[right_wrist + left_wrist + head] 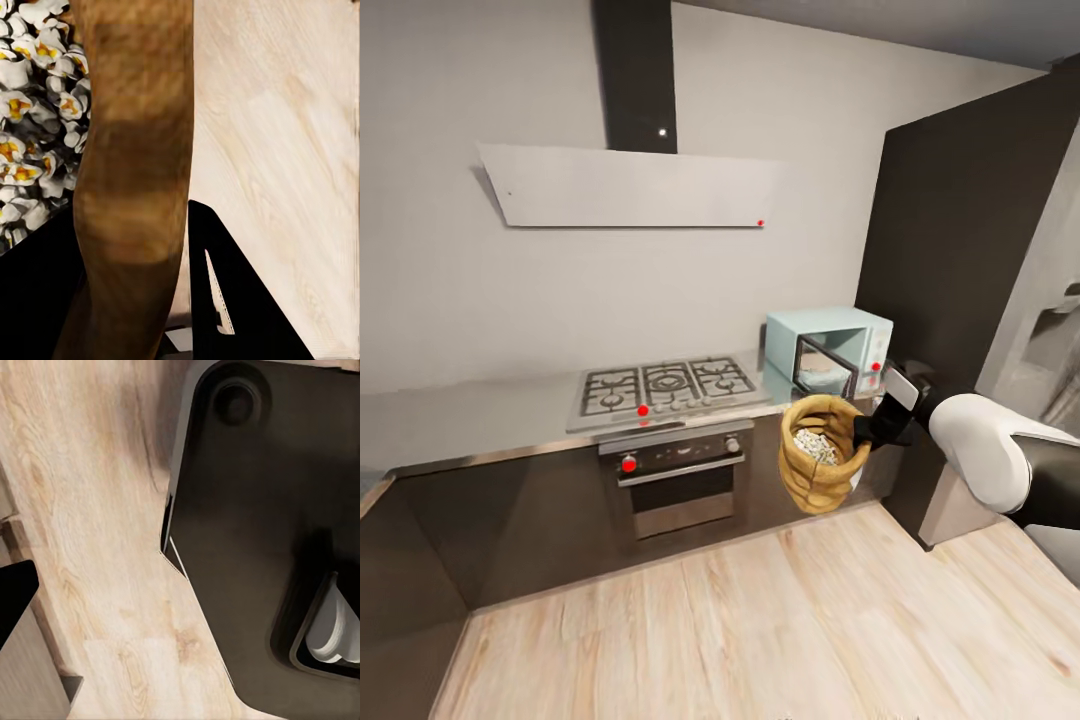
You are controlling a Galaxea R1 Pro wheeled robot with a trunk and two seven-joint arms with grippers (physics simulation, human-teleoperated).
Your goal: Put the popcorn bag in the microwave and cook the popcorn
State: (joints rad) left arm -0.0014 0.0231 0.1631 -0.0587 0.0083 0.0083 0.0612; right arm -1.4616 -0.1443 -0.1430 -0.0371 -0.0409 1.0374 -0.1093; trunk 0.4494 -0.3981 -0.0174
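The tan-orange popcorn bag [820,455] hangs in the air in front of the dark cabinet fronts, just below and in front of the microwave [838,330]. White popcorn [817,445] fills its mouth; in the right wrist view the popcorn [34,112] looks puffed, white and yellow. My right gripper [870,432] is shut on the bag's rolled rim [135,172], with one black finger [232,300] outside the wall. The mint-blue microwave stands on the steel countertop [480,415] at its right end, its dark glass door [826,366] apparently swung open. A dark fingertip [13,594] of my left gripper hangs over the wood floor.
A gas hob [665,388] and a steel oven [675,475] sit left of the microwave. A tall refrigerator with a dark side [960,250] rises right of it. A range hood [630,185] hangs above. Light wood floor [760,620] spreads before the cabinets. My dark base [262,547] is seen below the left arm.
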